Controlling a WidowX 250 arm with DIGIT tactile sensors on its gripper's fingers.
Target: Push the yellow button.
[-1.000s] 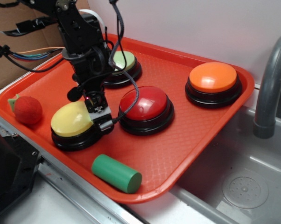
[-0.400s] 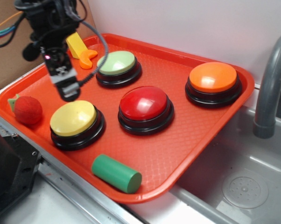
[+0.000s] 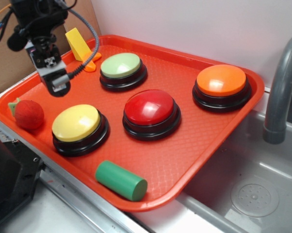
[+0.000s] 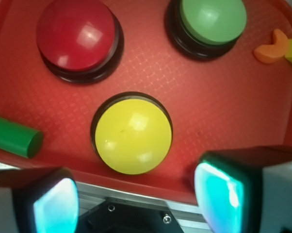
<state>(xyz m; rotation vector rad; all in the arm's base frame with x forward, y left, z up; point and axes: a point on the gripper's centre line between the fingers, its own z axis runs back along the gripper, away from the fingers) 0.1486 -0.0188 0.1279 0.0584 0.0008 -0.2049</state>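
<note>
The yellow button (image 3: 77, 123), a glossy yellow dome on a black round base, sits at the front left of the red tray (image 3: 204, 141). In the wrist view the yellow button (image 4: 133, 136) lies in the middle, beyond the fingers. My gripper (image 3: 57, 85) hangs in the air above the tray's left part, behind and to the left of the button, not touching it. Seen from the wrist, the gripper (image 4: 136, 204) is open, its two pads wide apart with nothing between them.
On the tray also stand a red button (image 3: 150, 108), a pale green button (image 3: 121, 65) and an orange button (image 3: 221, 80). A green cylinder (image 3: 121, 180) lies at the front, a red strawberry toy (image 3: 28, 114) at the left, a yellow wedge (image 3: 78, 44) at the back. A sink (image 3: 252, 194) and faucet (image 3: 282, 87) are on the right.
My gripper has lifted off the yellow button's right side and moved up and back to the left. The button's dome is now fully in view.
</note>
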